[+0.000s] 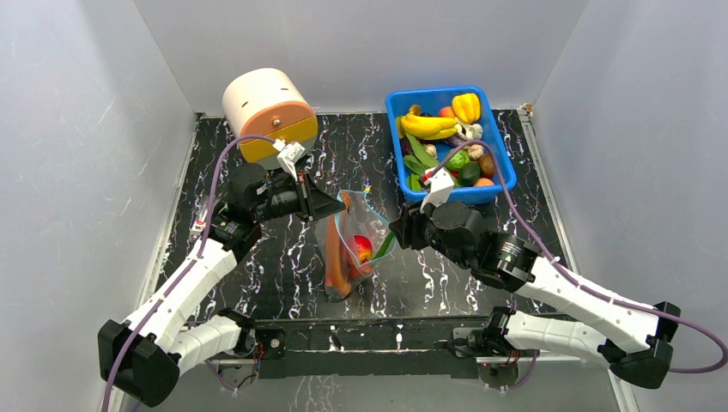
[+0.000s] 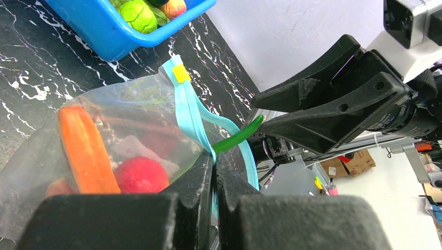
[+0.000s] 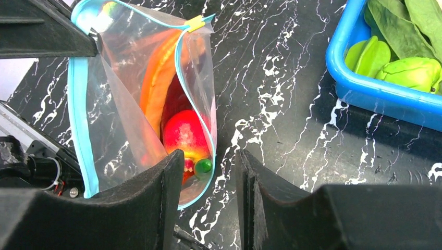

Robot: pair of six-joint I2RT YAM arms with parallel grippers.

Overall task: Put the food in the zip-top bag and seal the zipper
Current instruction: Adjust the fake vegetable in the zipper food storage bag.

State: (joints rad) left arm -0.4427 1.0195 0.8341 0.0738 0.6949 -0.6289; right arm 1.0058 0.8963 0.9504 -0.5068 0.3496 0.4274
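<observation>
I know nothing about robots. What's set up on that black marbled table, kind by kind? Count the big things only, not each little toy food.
Robot arms: 2, the left arm and the right arm
Clear zip-top bag: 1
Blue bin: 1
Round cream and orange container: 1
Total: 5

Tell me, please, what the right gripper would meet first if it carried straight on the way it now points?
The right gripper would most likely meet the green toy vegetable just ahead, poking into the open zip-top bag, then the red fruit behind it; depth is hard to judge.
</observation>
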